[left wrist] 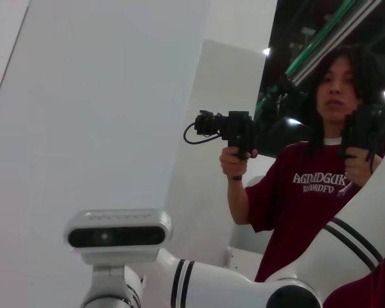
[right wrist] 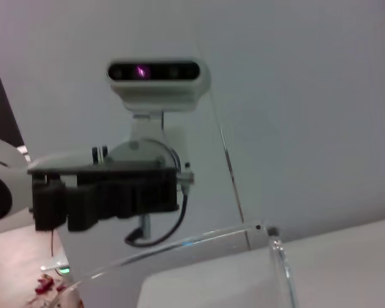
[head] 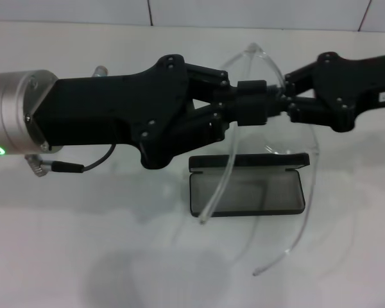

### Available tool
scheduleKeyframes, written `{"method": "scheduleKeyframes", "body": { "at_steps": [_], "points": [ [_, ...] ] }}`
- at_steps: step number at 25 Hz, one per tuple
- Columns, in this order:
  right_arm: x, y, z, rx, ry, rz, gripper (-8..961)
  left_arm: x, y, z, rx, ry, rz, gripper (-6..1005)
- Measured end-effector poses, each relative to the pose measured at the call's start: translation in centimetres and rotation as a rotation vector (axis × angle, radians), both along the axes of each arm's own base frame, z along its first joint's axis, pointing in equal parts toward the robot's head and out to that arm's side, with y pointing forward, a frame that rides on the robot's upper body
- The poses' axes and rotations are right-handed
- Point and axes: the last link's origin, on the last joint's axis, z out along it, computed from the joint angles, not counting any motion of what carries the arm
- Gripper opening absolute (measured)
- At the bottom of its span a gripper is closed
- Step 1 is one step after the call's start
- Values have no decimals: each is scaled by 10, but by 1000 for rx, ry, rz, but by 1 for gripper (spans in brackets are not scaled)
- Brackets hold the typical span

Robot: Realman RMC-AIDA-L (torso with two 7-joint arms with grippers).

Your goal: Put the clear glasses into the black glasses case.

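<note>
The clear glasses (head: 255,47) hang in the air over the middle of the table, arms pointing down and toward me. My left gripper (head: 256,102) reaches in from the left and is closing on nothing above the frame. My right gripper (head: 287,99) comes from the right and is shut on the frame, well below the left fingertips. Below them lies the black glasses case (head: 247,192), open, with its grey lining up and its lid at the back. One glasses arm crosses over the case's left half. In the right wrist view a corner of the glasses (right wrist: 277,253) shows close up.
White table (head: 83,256) with a wall behind it. A cable and plug (head: 67,167) hang under the left wrist. The left wrist view shows my head camera (left wrist: 117,236) and a person (left wrist: 327,186) holding hand controllers, away from the table.
</note>
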Motion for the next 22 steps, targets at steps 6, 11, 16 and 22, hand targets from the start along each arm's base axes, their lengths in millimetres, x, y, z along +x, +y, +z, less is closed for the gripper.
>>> {"method": "scheduleKeyframes", "body": {
  "at_steps": [6,11,16,22],
  "points": [
    [-9,3,-1,9,55,24,119,-3,1,-4,2,4,5,103],
    [-12,3,3,21,91,35,119,-9,4,-7,20,-5,23,102],
    [-13,3,2,21,99,37,119,-11,8,-10,57,1,41,101],
    [-14,3,3,28,116,45,118,-13,13,-14,90,6,59,100]
  ]
}}
